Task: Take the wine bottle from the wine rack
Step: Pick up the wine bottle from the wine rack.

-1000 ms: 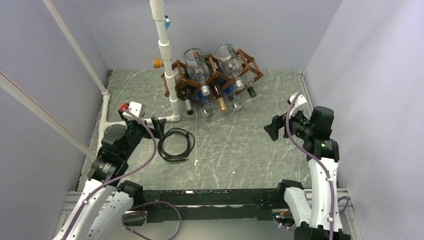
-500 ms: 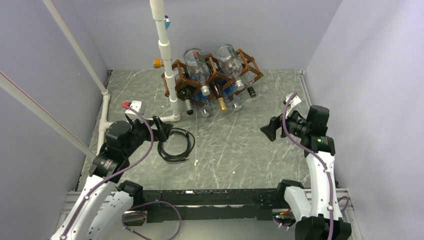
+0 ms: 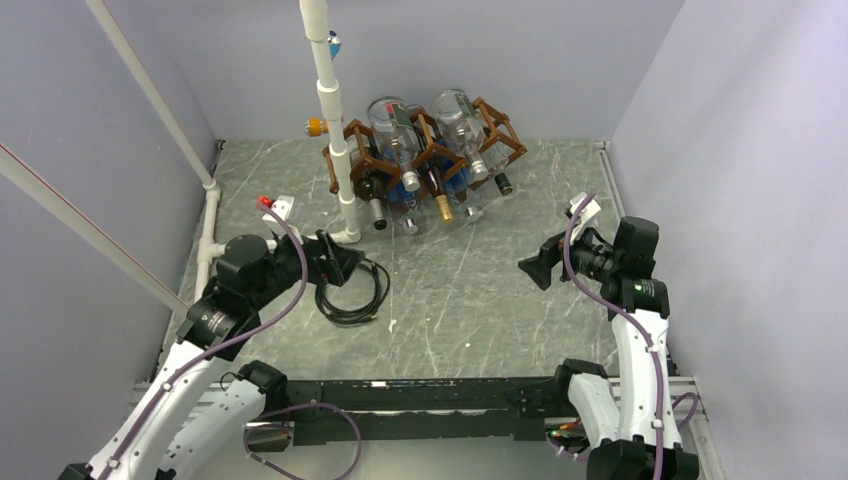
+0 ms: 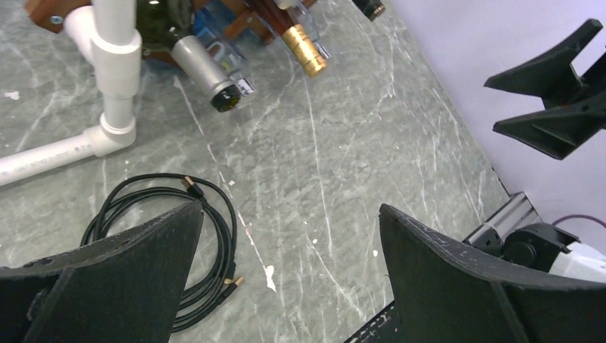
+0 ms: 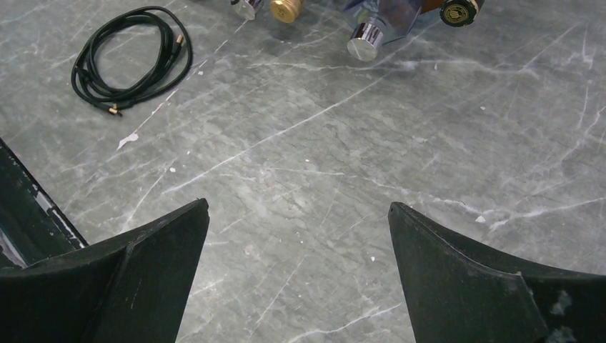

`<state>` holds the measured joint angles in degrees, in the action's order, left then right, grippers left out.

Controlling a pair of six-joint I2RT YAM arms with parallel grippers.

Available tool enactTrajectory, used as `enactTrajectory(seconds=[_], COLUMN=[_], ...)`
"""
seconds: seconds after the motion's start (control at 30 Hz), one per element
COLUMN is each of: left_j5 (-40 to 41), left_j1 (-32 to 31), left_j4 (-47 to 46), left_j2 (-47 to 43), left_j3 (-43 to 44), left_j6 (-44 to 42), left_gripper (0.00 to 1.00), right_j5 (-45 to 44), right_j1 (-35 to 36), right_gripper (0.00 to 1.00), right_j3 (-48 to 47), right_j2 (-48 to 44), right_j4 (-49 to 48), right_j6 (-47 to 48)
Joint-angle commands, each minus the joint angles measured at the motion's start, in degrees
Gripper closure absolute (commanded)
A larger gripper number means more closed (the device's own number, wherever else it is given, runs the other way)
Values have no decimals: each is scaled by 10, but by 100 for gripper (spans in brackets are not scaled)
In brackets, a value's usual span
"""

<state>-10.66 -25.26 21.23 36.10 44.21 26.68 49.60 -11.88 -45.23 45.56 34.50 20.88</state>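
Note:
The dark brown wooden wine rack (image 3: pixel 500 130) stands at the back of the table, with several bottles lying in its diamond cells, necks toward me. A gold-capped bottle (image 3: pixel 441 203) and a silver-capped dark bottle (image 3: pixel 375 211) stick out of the lower row; both also show in the left wrist view, gold (image 4: pixel 303 51) and silver (image 4: pixel 204 72). My left gripper (image 3: pixel 340 260) is open and empty, near the rack's left front. My right gripper (image 3: pixel 531 268) is open and empty, right of the rack over bare table.
A white PVC pipe frame (image 3: pixel 330 110) rises just left of the rack, its foot on the table (image 4: pixel 107 136). A coiled black cable (image 3: pixel 352 290) lies under my left gripper. Grey walls close in on three sides. A black rail (image 3: pixel 420 395) runs along the near edge.
My left gripper has moved right and slightly nearer, over the cable. My right gripper has shifted slightly left and nearer. Both stay open; the bottles have not moved.

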Motion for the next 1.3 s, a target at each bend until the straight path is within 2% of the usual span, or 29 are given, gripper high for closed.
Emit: enactTrajectory(seconds=[0.0, 0.33, 0.53, 0.6, 0.73, 0.83, 1.0, 1.27], left_j5=[69, 362, 449, 488, 578, 608, 606, 532], left_j1=[-60, -264, -336, -341, -342, -342, -332, -255], left_j4=[3, 85, 75, 96, 204, 246, 198, 240], left_j2=[21, 115, 191, 230, 334, 396, 464, 589], left_j3=[41, 124, 166, 194, 287, 352, 428, 582], left_j6=[0, 10, 64, 101, 201, 214, 148, 183], left_gripper=[1, 1, 1, 1, 1, 1, 1, 1], right_j5=[8, 7, 1, -1, -7, -9, -10, -15], right_j1=[-3, -10, -10, -10, -10, -10, -10, -9], right_gripper=[0, 0, 0, 0, 0, 0, 0, 0], right_j3=[6, 14, 14, 14, 16, 16, 18, 22], right_j2=[-8, -8, -1, -1, -3, -5, -6, -12], right_j4=[-10, -16, -18, -18, -21, -20, -23, -29], right_j6=[12, 16, 15, 14, 11, 11, 9, 2])
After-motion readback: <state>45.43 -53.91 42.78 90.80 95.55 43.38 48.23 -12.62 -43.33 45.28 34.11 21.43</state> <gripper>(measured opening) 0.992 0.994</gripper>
